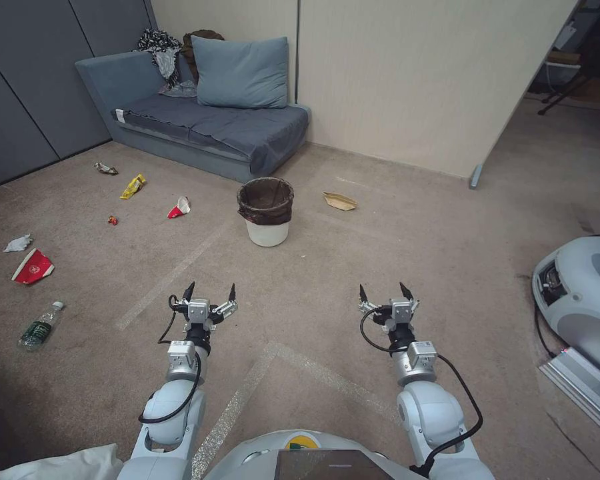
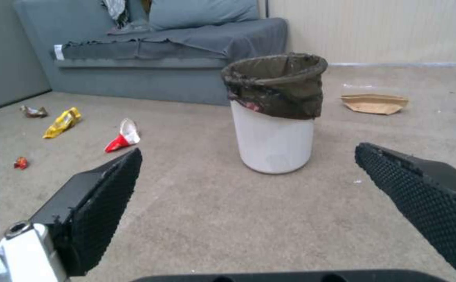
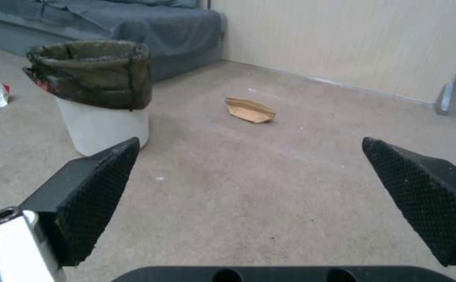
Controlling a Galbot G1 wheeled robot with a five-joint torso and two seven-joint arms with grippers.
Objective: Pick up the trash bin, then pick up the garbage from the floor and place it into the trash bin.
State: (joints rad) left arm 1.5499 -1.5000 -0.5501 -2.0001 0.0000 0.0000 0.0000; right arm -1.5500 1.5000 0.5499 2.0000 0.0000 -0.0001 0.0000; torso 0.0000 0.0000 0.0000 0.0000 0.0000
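The trash bin [image 1: 266, 212] [image 2: 275, 113] [image 3: 98, 94], a white bucket with a dark liner over its rim, stands upright on the carpet before the sofa. Garbage lies scattered: a tan paper tray [image 1: 340, 201] [image 2: 375, 103] [image 3: 249, 110] right of the bin, a crushed red-and-white cup [image 1: 179, 208] [image 2: 123, 136], a yellow wrapper [image 1: 133, 186] [image 2: 62, 122], a brown wrapper [image 1: 105, 169], a red cup [image 1: 33, 267], a white tissue wad [image 1: 18, 243] and a clear bottle [image 1: 40, 326] to the left. My left gripper [image 1: 211, 290] and right gripper [image 1: 383, 289] hover open and empty, short of the bin.
A blue-grey sofa [image 1: 200, 120] with a pillow stands behind the bin against the wall. A white machine [image 1: 580, 300] with a cable and a metal rail sits at the right. A small red scrap [image 1: 113, 219] lies on the carpet. Tape lines cross the floor.
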